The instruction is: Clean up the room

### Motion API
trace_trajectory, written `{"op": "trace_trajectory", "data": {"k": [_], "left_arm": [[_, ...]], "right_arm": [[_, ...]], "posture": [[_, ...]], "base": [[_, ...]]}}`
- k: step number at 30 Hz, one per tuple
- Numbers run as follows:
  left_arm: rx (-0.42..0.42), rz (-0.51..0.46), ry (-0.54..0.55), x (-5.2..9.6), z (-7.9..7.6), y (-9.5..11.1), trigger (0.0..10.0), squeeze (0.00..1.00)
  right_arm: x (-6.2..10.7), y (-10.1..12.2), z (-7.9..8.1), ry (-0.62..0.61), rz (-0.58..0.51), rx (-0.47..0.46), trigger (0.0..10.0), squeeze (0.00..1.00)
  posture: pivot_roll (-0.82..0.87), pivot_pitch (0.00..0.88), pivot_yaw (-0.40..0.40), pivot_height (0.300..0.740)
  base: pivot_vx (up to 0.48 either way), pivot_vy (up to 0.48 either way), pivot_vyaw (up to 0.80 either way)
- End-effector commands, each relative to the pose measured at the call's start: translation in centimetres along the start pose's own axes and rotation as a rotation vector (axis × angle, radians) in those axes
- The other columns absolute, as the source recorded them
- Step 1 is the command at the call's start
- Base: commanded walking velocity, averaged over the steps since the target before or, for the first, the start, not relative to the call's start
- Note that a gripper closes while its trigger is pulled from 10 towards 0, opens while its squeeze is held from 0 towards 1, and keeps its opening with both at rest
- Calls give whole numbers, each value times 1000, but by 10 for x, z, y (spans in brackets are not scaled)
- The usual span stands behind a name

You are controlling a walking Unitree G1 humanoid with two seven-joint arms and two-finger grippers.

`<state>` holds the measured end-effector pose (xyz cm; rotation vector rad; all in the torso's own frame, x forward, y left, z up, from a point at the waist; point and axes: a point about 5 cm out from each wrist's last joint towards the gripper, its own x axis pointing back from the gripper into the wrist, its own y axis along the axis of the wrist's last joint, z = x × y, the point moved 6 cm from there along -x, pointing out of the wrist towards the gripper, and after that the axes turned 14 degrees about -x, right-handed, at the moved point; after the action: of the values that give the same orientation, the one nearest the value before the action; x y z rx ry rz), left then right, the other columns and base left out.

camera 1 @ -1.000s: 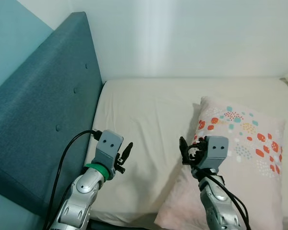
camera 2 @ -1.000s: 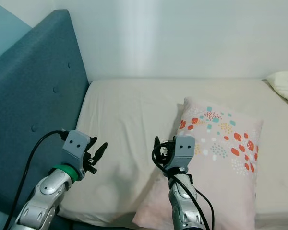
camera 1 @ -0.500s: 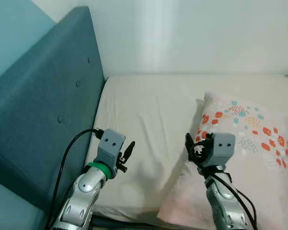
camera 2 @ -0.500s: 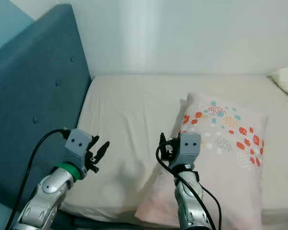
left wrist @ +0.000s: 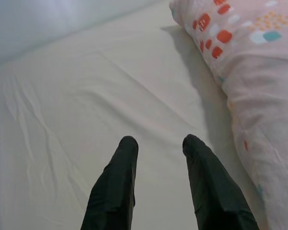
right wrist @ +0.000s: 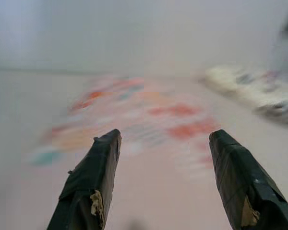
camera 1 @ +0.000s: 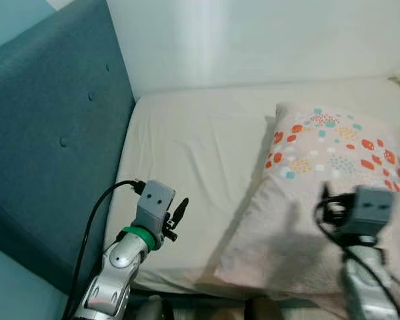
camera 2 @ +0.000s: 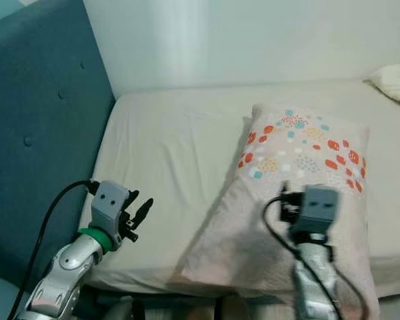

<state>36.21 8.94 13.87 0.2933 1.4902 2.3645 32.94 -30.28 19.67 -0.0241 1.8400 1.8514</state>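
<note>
A: Best way to tidy this?
B: Right gripper [right wrist: 163, 187] is wide open, empty, right above the pillow [camera 2: 300, 167]. I'd go down slow & pinch an edge.
A: And the left gripper [left wrist: 158, 148]?
B: Open a bit, empty, over the bed sheet [camera 1: 200, 147].
A: The pillow?
B: Pink w/ red & blue dots, soft, lying crooked on the bed's right side.

We see a pale pink pillow [camera 1: 320, 180] dotted with red, teal and yellow spots (thickest toward its far end) on a cream bed sheet [camera 1: 193, 153]. The headboard [camera 1: 47, 133] is teal with matching buttons. Our pincer fingers [left wrist: 117, 191] are black, the left wrist ringed green.
</note>
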Motion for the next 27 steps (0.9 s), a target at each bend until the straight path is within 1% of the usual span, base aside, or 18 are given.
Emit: {"op": "trace_trajectory", "data": {"k": [1,2,3,4,5,6,7,9,11,13,15,17,19,23,24,25,26,27], "left_arm": [[-5,8,-4,0,2,0,10000,0],[-5,7,-4,0,2,0,10000,0],[5,-3,2,-3,5,8,10000,0],[5,-3,2,-3,5,8,10000,0],[12,-11,9,-6,7,13,10000,0],[23,-24,24,-10,11,21,10000,0],[23,-24,24,-10,11,21,10000,0],[37,-35,44,-13,16,28,10000,0],[48,-42,56,-15,21,34,10000,0],[50,-44,59,-15,22,36,10000,0],[54,-49,71,-16,29,40,10000,0],[56,-50,76,-15,31,42,10000,0],[57,-48,81,-13,33,44,10000,0],[33,-13,48,-12,23,36,10000,0],[-2,31,-9,-9,8,25,10000,0],[-18,49,-36,-8,1,21,10000,0],[-18,49,-36,-8,1,21,10000,0],[-42,80,-93,-5,-15,10,10000,0]], "right_arm": [[4,-2,-12,-42,14,20,10000,0],[3,-1,-16,-50,13,25,10000,0],[3,-8,-37,-87,41,11,10000,0],[3,-8,-37,-87,41,11,10000,0],[5,-16,-51,-127,71,-1,10000,0],[12,-38,-76,-220,164,4,10000,0],[12,-38,-76,-220,164,4,10000,0],[23,-65,-99,-306,274,7,10000,0],[30,-85,-109,-346,357,-4,10000,0],[31,-91,-111,-354,384,-10,10000,0],[34,-106,-121,-384,464,17,10000,0],[35,-110,-126,-399,491,30,10000,0],[37,-115,-137,-445,542,25,10000,0],[31,-112,-145,-475,550,27,10000,0],[26,-105,-150,-492,534,60,10000,0],[24,-102,-153,-502,529,74,10000,0],[24,-102,-153,-502,529,74,10000,0],[21,-94,-161,-528,510,119,10000,0]], "posture": [[-149,127,172,617],[-149,127,172,617],[-147,164,194,617],[-147,164,194,617],[-146,168,195,617],[-141,183,201,617],[-141,183,201,617],[-134,211,222,617],[-130,223,229,617],[-130,223,229,617],[-104,251,229,617],[-95,258,227,617],[-75,272,220,617],[-69,283,216,617],[-68,286,213,617],[-68,286,213,617],[-68,286,213,617],[-70,286,211,617]], "base": [[0,0,0],[0,0,0],[0,0,0],[0,0,0],[0,0,0],[0,0,0],[0,0,0],[0,0,0],[0,0,0],[0,0,0],[0,0,0],[0,0,0],[0,0,0],[0,0,0],[0,0,0],[0,0,0],[0,0,0],[0,0,0]]}}
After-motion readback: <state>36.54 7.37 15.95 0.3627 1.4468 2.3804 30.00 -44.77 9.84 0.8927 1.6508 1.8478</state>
